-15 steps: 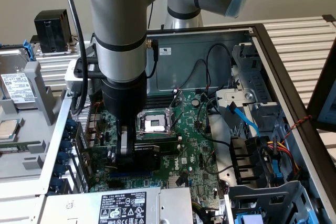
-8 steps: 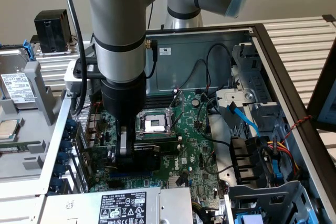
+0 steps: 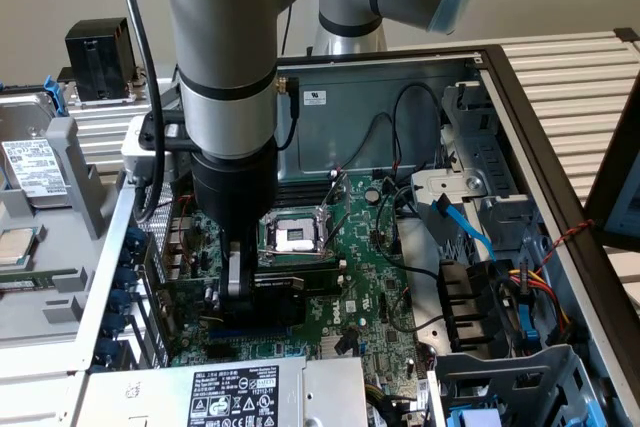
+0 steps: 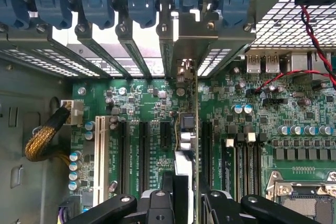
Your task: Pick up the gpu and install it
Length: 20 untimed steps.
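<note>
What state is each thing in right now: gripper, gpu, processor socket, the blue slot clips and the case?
gripper: shut on the gpu, down inside the case.
gpu: held on edge, standing over an expansion slot on the motherboard; whether it is fully seated cannot be told.
processor socket: empty, contacts exposed.
blue slot clips: lined along the rear slots; locked or not cannot be told.
case: open, side panel off.

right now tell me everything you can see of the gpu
The gpu is a small card with a black shroud and a green board edge, standing on edge over the motherboard beside the cpu socket. The pincer grips it from above. In the wrist view it runs edge-on between the expansion slots, its metal bracket end reaching the rear slot openings.
</note>
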{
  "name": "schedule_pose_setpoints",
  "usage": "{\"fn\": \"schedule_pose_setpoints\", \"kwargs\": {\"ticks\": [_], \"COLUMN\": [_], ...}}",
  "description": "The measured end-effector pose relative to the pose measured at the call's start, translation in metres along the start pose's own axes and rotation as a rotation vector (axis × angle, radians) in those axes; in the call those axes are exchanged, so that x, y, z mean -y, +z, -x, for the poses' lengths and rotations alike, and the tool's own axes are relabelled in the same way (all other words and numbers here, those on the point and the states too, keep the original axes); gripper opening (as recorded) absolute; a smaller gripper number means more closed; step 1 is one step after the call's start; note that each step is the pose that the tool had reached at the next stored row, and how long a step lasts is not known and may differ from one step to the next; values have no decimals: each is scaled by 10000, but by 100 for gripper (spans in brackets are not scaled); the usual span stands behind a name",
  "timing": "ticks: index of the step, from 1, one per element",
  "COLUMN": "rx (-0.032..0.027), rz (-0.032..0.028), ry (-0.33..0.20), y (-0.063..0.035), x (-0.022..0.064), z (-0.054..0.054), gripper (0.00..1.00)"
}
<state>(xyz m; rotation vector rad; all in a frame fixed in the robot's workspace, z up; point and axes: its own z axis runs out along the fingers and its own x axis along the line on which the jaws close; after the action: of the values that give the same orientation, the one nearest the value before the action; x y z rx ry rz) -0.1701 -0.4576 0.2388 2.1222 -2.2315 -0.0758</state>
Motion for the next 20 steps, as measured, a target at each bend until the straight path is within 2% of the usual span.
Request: {"fn": "schedule_pose_setpoints", "kwargs": {"ticks": [20], "rx": [-1], "rz": [-17], "ry": [-14], "y": [18], "x": [0], "z": [9], "gripper": [27]}}
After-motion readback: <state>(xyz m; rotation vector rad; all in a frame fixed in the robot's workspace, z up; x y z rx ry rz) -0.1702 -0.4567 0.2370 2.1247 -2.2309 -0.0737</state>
